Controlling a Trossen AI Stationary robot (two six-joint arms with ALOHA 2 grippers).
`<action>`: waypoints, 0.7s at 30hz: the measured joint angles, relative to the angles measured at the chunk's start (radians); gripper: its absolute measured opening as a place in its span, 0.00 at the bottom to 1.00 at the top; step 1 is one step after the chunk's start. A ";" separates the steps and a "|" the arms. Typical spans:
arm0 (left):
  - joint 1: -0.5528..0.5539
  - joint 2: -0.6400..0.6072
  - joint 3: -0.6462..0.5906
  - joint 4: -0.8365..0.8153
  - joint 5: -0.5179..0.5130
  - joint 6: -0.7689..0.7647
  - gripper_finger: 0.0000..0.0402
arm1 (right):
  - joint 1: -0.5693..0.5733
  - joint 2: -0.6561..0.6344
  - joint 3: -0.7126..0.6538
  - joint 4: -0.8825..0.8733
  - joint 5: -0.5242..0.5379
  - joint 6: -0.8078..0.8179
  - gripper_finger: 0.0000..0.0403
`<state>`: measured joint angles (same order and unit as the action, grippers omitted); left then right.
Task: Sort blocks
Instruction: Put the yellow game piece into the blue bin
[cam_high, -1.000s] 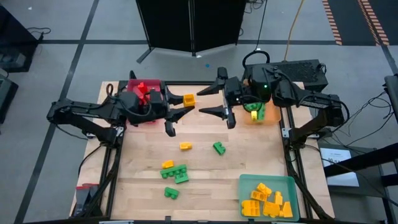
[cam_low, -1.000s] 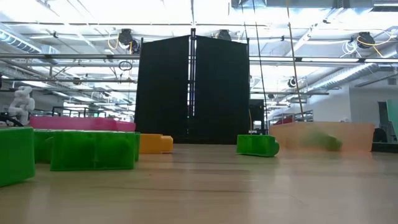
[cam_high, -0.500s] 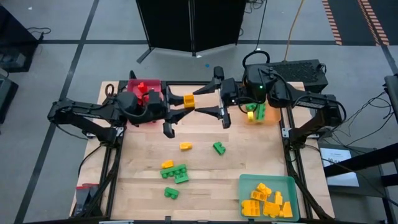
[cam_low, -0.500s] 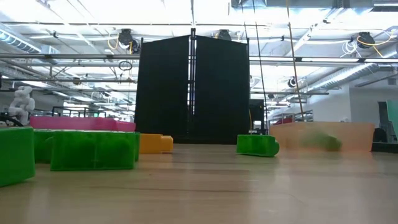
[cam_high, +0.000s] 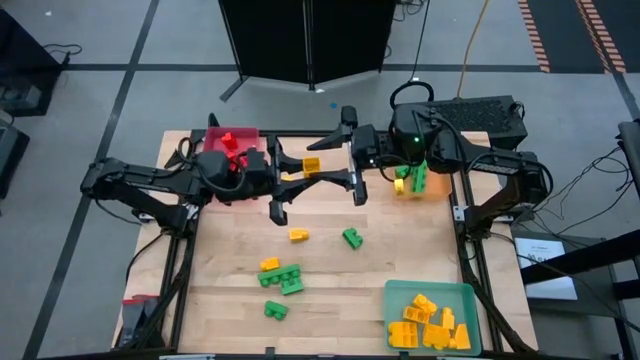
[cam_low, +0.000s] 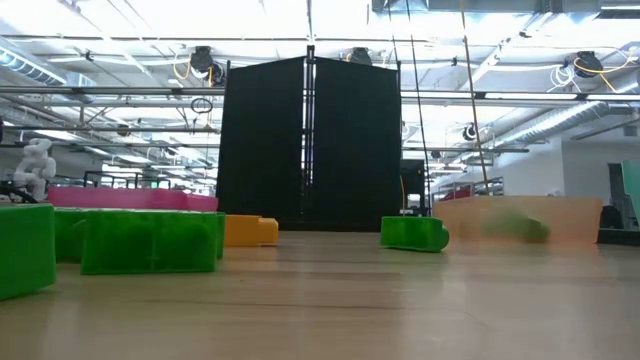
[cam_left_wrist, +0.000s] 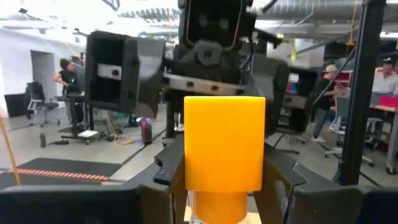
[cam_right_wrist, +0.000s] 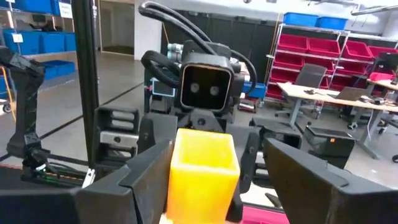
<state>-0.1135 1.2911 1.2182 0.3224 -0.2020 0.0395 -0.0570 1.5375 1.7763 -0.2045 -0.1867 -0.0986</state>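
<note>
My left gripper (cam_high: 297, 177) has its fingers closed on a yellow block (cam_high: 311, 166) above the far middle of the tabletop (cam_high: 320, 262) — the right gripper (cam_high: 347, 158) faces it, fingers spread wide on either side of that block. Other blocks (cam_high: 280, 278) lie nearer the front edge.

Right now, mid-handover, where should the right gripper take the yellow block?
On the free end of the yellow block that sticks out past the left gripper, coming straight from the right; the right gripper already faces it, open.
</note>
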 joint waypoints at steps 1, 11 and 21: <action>0.000 0.002 0.000 0.007 0.001 0.000 0.33 | 0.000 0.000 0.000 -0.001 0.000 0.000 0.61; 0.000 0.007 0.000 0.018 0.002 0.002 0.33 | 0.000 0.012 0.000 -0.002 -0.004 0.000 0.61; 0.003 0.007 -0.001 0.020 -0.008 0.012 0.33 | 0.001 0.032 0.002 0.000 -0.002 -0.013 0.32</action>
<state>-0.1110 1.2980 1.2173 0.3424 -0.2100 0.0516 -0.0563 1.5700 1.7779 -0.2040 -0.1890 -0.1120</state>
